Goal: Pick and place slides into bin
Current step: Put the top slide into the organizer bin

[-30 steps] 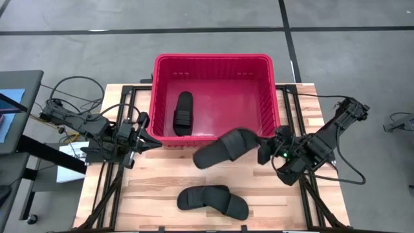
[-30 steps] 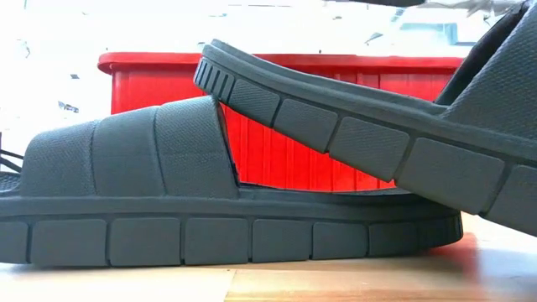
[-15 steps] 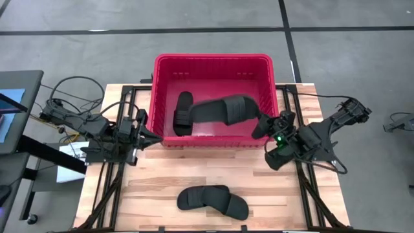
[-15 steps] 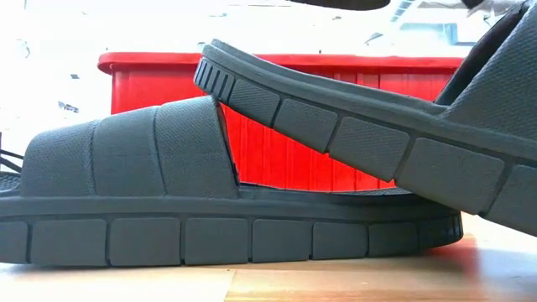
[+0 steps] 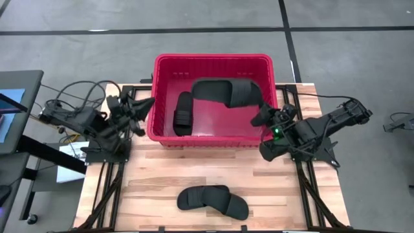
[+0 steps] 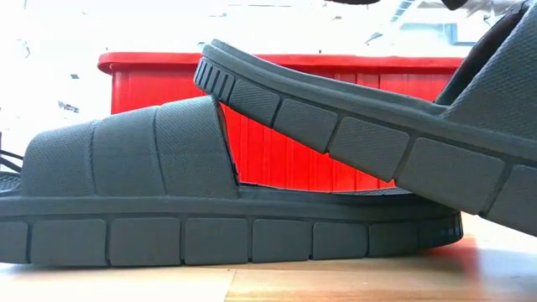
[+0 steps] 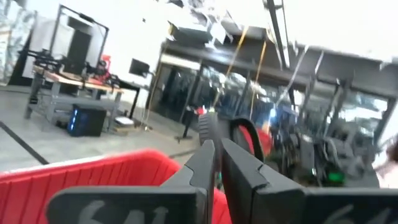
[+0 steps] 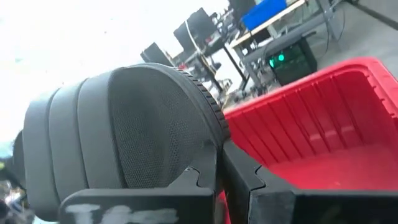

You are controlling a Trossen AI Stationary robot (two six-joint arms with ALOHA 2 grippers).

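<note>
Bin point(image 5: 158, 71) sits at the tabletop's point(image 5: 155, 188) far edge, red, ribbed, thick-rimmed, one black slide point(image 5: 183, 113) already lying inside. A second slide point(image 5: 225, 91) hangs over the bin's far right part, pinched by one end of its sole in the right claw point(image 5: 260, 118), whose jaws are clamped tight on it. Released crooked, it could catch the rim or land across the first sandal. Two more slides point(image 5: 213, 200), one overlapping the other, wait on the near tabletop, matte, grooved soles. The left claw point(image 5: 145, 103), closed and empty, hovers by the bin's left wall.
</note>
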